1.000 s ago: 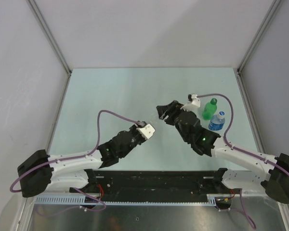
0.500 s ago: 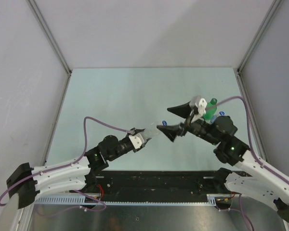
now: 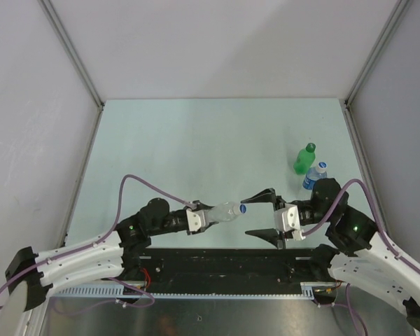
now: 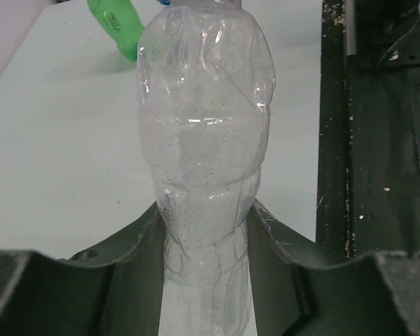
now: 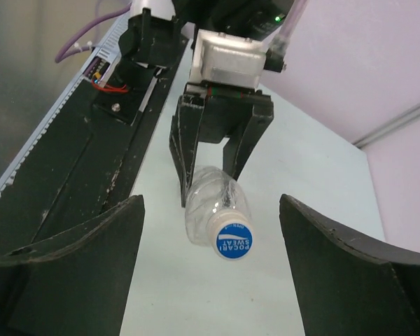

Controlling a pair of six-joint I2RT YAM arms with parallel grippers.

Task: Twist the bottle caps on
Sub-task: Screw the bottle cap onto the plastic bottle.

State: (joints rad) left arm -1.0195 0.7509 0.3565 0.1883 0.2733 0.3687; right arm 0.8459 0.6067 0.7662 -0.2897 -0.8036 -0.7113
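Observation:
My left gripper [image 3: 211, 215] is shut on the clear unlabelled bottle [image 3: 222, 212] and holds it level, neck toward the right. In the left wrist view the bottle [image 4: 204, 133] sits pinched between the two fingers. A white cap with a blue top [image 5: 234, 238] sits on its neck, facing my right gripper [image 3: 264, 215]. My right gripper is wide open and empty, a short way from the cap, its fingers [image 5: 70, 259] on either side. The green bottle [image 3: 304, 158] with a green cap and the blue-labelled bottle [image 3: 313, 176] with a cap stand at the right.
The black base rail [image 3: 224, 262] runs along the near edge under both arms. A purple cable [image 3: 147, 183] loops above the left arm. Grey walls close in the table on three sides.
The left gripper has carried the clear bottle nearer. The right gripper has come nearer from beside the clear bottle's neck, opened wide, and now faces the bottle's cap.

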